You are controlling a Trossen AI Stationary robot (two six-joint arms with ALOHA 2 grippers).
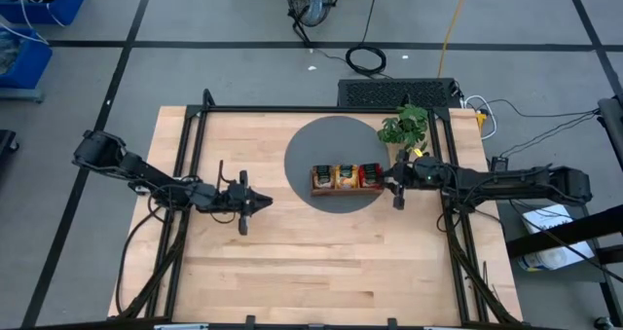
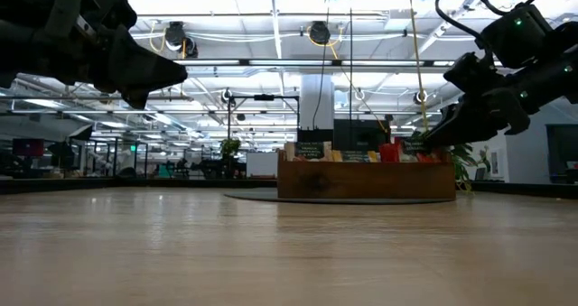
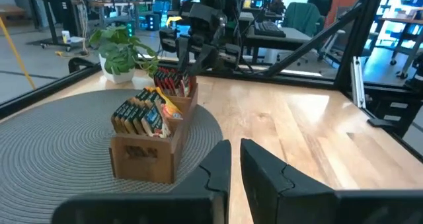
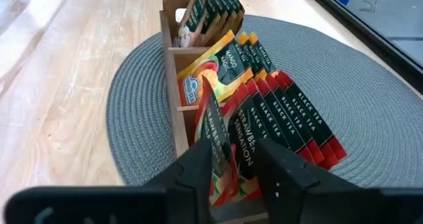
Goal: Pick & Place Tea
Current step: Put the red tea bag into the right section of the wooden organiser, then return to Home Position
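The tea sachets stand on edge in a brown wooden tray (image 1: pixel 346 179) on a round grey mat (image 1: pixel 302 155): dark ones (image 4: pixel 215 12) at the left end, orange ones (image 4: pixel 218 69) in the middle, red ones (image 4: pixel 291 118) at the right end. My right gripper (image 4: pixel 234 164) is at the tray's right end, open, its fingers on either side of a tilted red sachet (image 4: pixel 221 141) in the red compartment. My left gripper (image 3: pixel 234 164) hovers over bare wood left of the mat, pointing at the tray, with a narrow empty gap between its fingers. My right gripper comes slanting down from the table's right side, with its fingers (image 4: pixel 198 164) on either side of the red sachet's upper edge (image 4: pixel 218 121). The sachet leans among the others in the tray. Whether the fingers touch it, I cannot tell.
A green leafy plant (image 1: pixel 407 126) stands at the mat's far right, just behind my right arm. Black frame rails (image 1: pixel 195 155) run along the table's left, right and far sides. Bare wood lies in front of the mat toward the near edge.
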